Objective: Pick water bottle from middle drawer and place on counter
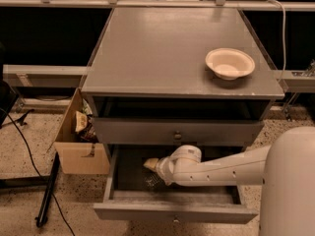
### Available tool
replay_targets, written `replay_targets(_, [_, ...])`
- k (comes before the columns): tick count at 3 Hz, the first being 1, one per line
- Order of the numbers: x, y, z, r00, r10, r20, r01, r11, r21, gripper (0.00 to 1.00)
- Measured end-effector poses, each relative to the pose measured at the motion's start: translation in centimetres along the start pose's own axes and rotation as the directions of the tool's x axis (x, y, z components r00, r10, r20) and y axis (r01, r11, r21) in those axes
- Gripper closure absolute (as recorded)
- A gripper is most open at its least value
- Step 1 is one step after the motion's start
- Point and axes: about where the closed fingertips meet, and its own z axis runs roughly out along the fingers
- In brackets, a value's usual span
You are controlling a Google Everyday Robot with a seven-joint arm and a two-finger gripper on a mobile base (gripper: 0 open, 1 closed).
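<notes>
Water bottle (153,182), tool (150,164) inside middle drawer (172,213)

Reaches in from the right with the white arm (224,168), stretched nearly level and pointing leftward. Bends downward at the rounded wrist (185,157). Holds the gripper (154,175) low inside the open middle drawer (172,212), left of centre. Fills the lower right corner with the broad white body (290,181).

You have a white bowl (230,63) standing upright on the right side of the bench (157,48), near its front edge. Left of the cabinet, an open cardboard box (81,156) holds clutter. A black pole (47,191) lies on the speckled floor (29,215) beside it. The claw (153,173) sits inside the open drawer (172,213).
</notes>
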Motion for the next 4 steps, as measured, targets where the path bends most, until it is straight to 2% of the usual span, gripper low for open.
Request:
replay_targets(1, [0.0,0.0,0.1,1.0,0.0,0.001,0.0,1.0,-0.002,0.18])
replay_targets(2, [0.1,0.1,0.4,1.0,-0.004,-0.007,0.003,0.9997,-0.025,0.17])
replay_targets(4, [0.0,0.1,1.2,0.997,-0.045,-0.063,0.036,0.9895,-0.14,0.18])
